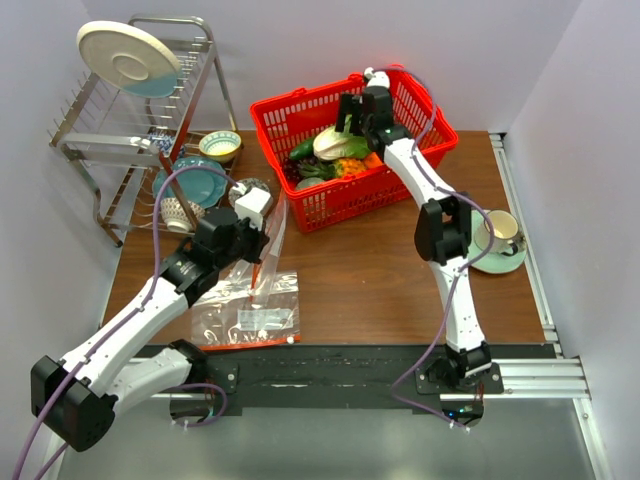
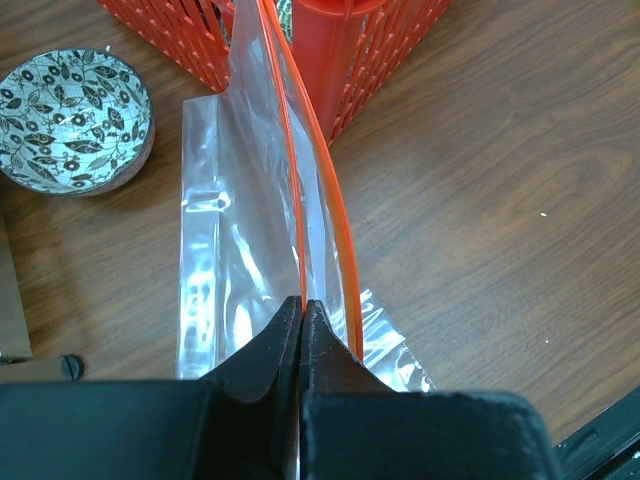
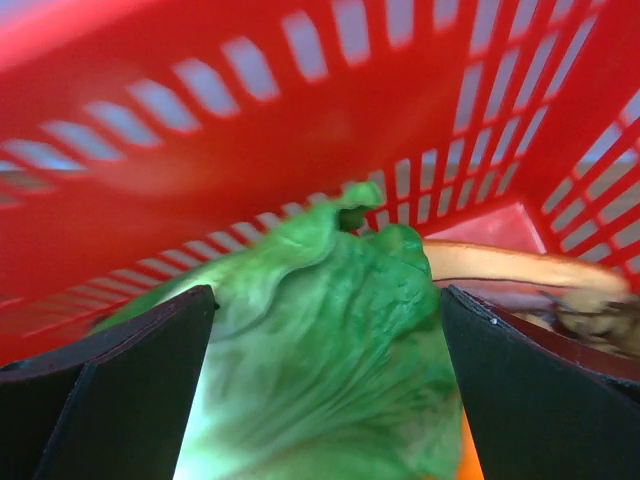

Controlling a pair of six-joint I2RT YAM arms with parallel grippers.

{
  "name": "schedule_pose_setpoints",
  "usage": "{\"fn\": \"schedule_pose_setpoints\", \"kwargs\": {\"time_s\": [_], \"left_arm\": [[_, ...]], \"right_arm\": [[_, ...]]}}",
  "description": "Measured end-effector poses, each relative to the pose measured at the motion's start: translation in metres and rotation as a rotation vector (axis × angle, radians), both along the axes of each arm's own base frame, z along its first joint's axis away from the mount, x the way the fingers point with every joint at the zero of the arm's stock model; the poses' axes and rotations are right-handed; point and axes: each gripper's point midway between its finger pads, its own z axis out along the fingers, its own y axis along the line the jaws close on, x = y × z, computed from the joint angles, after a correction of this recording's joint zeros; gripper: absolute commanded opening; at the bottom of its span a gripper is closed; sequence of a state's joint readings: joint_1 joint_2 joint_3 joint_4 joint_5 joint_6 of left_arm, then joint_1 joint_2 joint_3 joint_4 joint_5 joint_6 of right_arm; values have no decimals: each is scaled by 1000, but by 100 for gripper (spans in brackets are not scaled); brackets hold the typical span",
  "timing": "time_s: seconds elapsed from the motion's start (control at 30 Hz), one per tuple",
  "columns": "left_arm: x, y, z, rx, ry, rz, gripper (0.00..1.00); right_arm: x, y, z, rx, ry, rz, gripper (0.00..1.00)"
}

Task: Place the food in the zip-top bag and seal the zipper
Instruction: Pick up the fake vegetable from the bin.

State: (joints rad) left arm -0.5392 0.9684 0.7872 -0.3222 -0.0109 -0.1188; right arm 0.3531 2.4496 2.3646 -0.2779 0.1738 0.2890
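The right gripper (image 3: 325, 335) is standing spread wide astride the napa cabbage (image 1: 338, 146) in the red basket (image 1: 300, 106) and should be closing across its leafy end, while the left gripper (image 2: 302, 305) is pinching the zip-top bag (image 2: 250, 230) by its mouth beside the basket.

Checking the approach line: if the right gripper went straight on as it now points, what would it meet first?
The right gripper would likely hit the napa cabbage between its open jaws, inside the red basket; depth unclear.
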Motion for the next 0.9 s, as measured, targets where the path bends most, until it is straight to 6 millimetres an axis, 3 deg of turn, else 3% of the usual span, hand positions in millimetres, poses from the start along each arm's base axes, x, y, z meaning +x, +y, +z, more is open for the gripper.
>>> {"fn": "schedule_pose_setpoints", "kwargs": {"time_s": [0.07,0.17,0.2,0.27,0.3,0.4,0.53,0.9], "left_arm": [[0,0,0,0,0,0,0],[0,0,0,0,0,0,0],[0,0,0,0,0,0,0],[0,0,0,1,1,0,0],[0,0,-1,2,2,0,0],[1,0,-2,4,6,0,0],[1,0,-3,6,9,0,0],[1,0,-3,6,10,1,0]], "right_arm": [[8,0,-27,-3,24,-23,98],[14,2,-51,12,46,-33,81],[14,3,-52,19,47,-35,61],[15,4,-46,26,35,-30,42],[14,5,-42,35,25,-25,23],[2,4,-34,30,28,0,0],[-12,1,-9,34,11,15,0],[-58,10,129,123,-177,135,0]]}}
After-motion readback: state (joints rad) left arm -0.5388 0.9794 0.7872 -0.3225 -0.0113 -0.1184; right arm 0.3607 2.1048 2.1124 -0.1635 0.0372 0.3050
